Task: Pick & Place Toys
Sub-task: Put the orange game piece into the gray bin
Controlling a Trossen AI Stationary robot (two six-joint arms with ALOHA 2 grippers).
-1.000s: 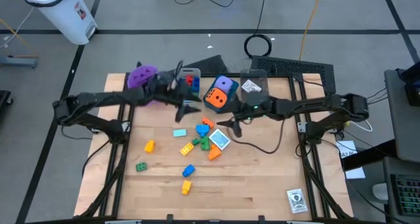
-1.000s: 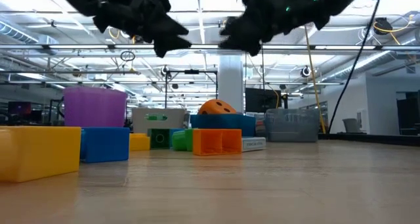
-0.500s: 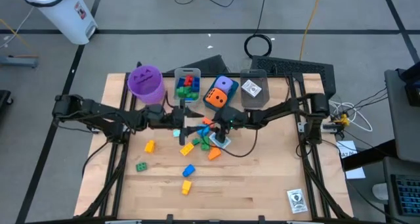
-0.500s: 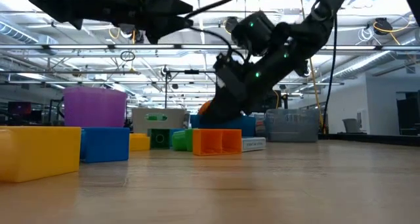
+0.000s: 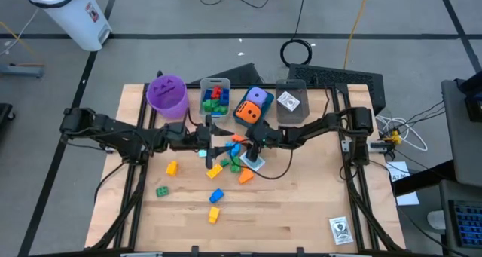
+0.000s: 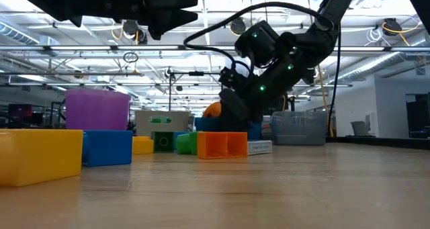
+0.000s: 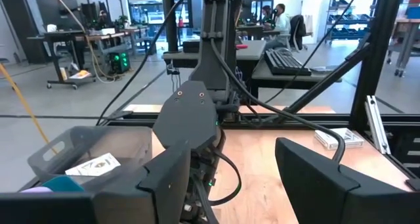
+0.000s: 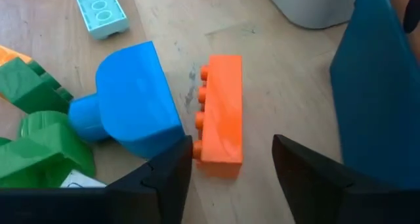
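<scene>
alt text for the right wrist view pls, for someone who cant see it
The right gripper is open, its two dark fingers on either side of an orange brick lying on its side on the wooden table. Beside the brick sit a rounded blue brick, green bricks and a pale blue brick.

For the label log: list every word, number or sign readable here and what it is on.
None can be read.
Printed card at the table's corner: dark emblem, too small to read.
Printed cube in the clear bin: print blurred.
White floor bin: red label, illegible.
</scene>
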